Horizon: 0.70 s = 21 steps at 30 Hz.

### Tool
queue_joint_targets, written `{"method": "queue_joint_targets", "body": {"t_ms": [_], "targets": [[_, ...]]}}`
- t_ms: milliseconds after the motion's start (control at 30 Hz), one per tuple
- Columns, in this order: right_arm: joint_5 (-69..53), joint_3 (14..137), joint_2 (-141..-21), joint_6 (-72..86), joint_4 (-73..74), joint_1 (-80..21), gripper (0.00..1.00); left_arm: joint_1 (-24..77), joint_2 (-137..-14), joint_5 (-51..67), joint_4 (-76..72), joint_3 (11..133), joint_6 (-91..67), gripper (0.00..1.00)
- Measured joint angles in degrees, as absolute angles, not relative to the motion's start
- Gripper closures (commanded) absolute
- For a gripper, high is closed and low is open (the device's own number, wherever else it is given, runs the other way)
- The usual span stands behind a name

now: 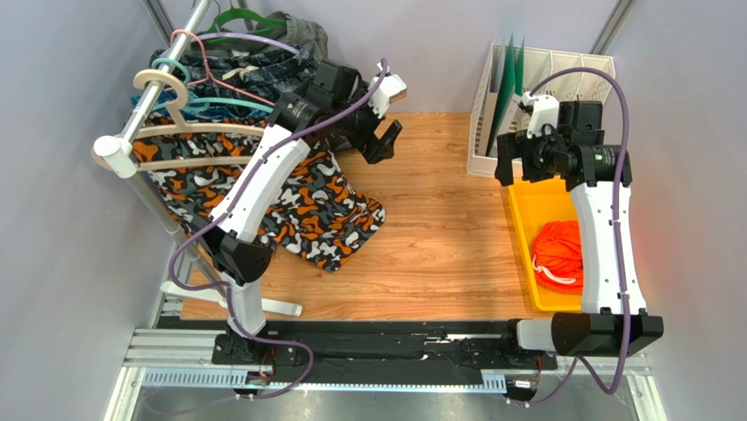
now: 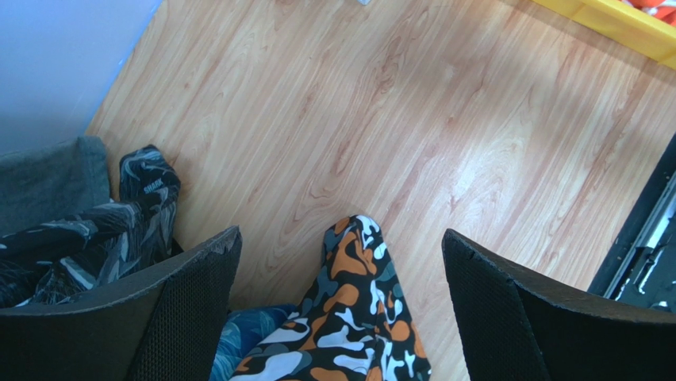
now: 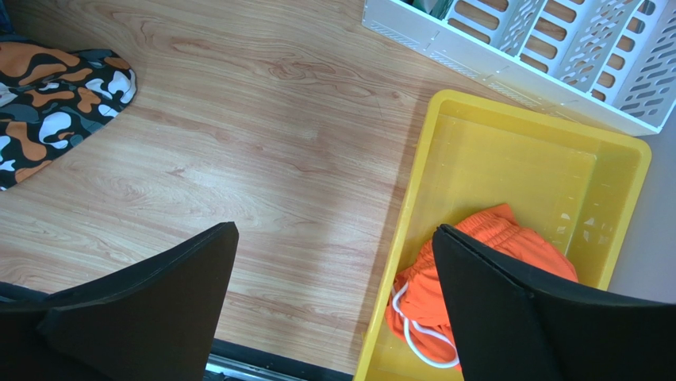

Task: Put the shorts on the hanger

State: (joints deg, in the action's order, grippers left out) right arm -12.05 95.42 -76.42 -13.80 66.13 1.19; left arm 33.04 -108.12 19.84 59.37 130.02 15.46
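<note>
The orange-red shorts lie bunched in a yellow bin at the right, white drawstring showing. In the right wrist view the shorts sit partly behind my right finger. My right gripper is open and empty, above the bin's far left rim; in its own view the gripper straddles the bin's edge. The cream hanger hangs on the rail at the left with camouflage shorts draped on it. My left gripper is open and empty, above the table to the right of the rail; the gripper looks down on the camouflage shorts.
A metal clothes rail at the left carries several thin hangers and dark shorts. A white file rack with green folders stands behind the yellow bin. Wooden tabletop lies between the arms.
</note>
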Motion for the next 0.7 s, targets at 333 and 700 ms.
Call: {"method": "queue_joint_targets", "body": {"t_ms": [333,700], "targets": [[-11.5,94.5,-75.1,-16.1,66.3,1.3,0.00,33.9,-108.1,19.6,58.5,129.9,18.4,0.01],[-9.8,90.8,-71.6,-20.5,68.0,6.0,0.00,35.3,-105.6,24.9,56.2,125.2,21.5,0.01]]}}
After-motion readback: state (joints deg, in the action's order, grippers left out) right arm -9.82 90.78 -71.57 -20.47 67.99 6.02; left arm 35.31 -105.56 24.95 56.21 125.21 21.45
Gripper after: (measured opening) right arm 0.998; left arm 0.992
